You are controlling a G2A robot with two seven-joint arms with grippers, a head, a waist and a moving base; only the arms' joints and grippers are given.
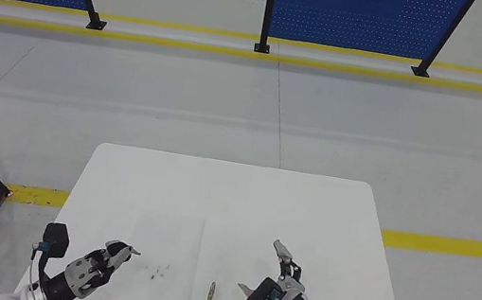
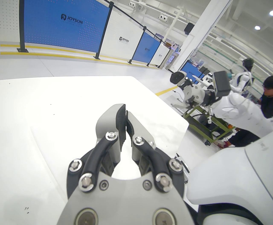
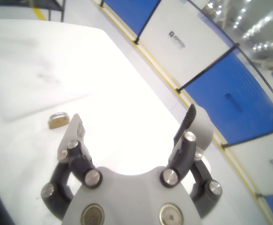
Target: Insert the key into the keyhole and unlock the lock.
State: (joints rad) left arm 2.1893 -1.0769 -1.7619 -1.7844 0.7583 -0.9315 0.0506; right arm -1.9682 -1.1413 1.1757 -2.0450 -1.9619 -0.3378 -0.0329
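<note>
On the surface (image 1: pixel 308 209), a brass lock (image 3: pixel 58 120) is lying between clenched left tool (image 2: pixel 126 111) and released right tool (image 3: pixel 134 115), its shackle showing in the right wrist view.

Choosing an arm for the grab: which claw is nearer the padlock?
Right. The right claw, open, sits just beside the padlock, one fingertip close to it. The left claw, shut, is farther off, across the white mat.

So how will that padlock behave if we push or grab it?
The padlock looks all metal and brass-coloured: probably rigid and heavy for its size. It seems to stand on a narrow edge, so a push likely tips it. On the smooth table it may slide, not roll.
</note>
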